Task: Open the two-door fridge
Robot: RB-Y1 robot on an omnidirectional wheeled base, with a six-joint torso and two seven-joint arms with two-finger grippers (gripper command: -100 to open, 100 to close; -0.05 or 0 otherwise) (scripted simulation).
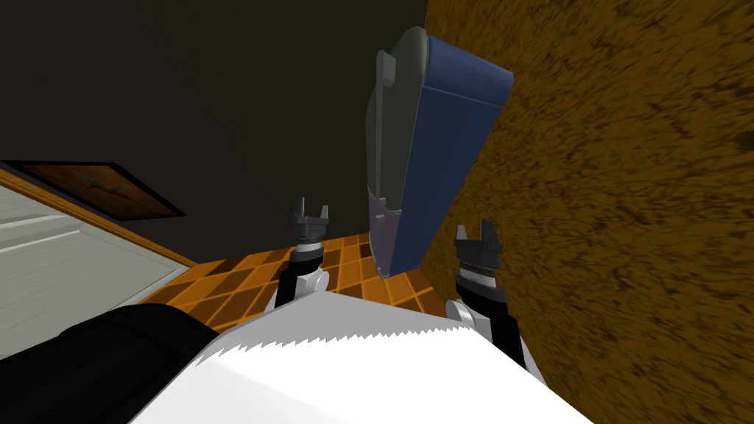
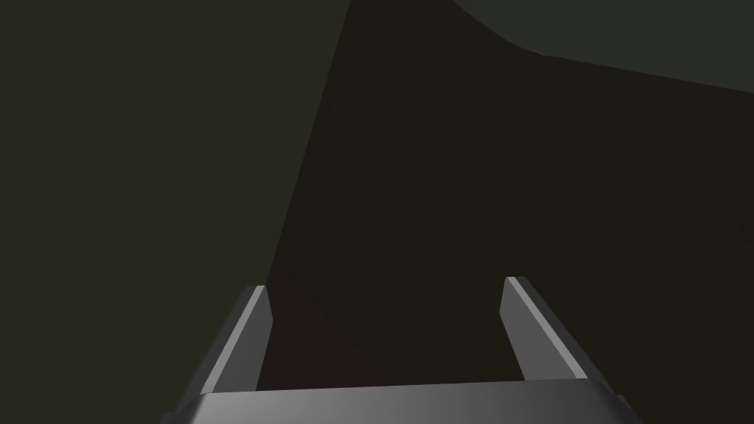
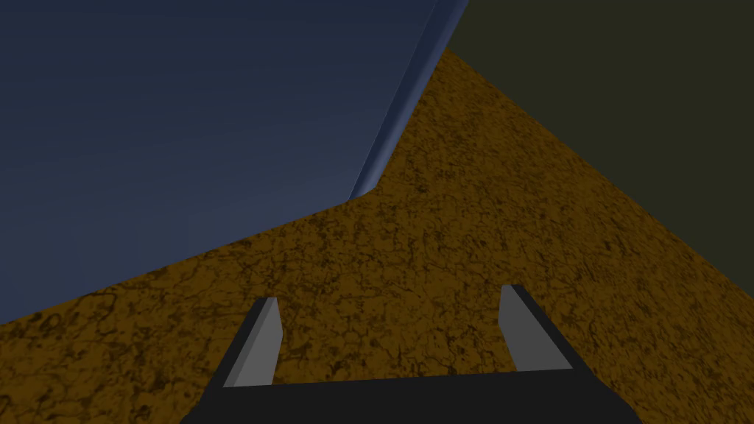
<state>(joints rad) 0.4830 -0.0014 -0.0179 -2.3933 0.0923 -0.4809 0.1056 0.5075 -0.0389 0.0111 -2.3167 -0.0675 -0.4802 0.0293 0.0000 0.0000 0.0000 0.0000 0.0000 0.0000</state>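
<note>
I am looking down at the fridge (image 1: 434, 162), which is standing against the mottled brown wall (image 1: 626, 184) ahead of me, between my two arms, showing its blue side and grey front. My left gripper (image 1: 310, 210) is hovering over the orange tiled floor (image 1: 243, 280) near the grey front, fingers spread and holding nothing. My right gripper (image 1: 473, 230) is likewise released, pointing at the brown wall just beside the blue side.

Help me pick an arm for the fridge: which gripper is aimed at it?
The right gripper: its wrist view looks at the fridge's blue side and the brown wall beside it, while the left gripper faces a dark wall.
</note>
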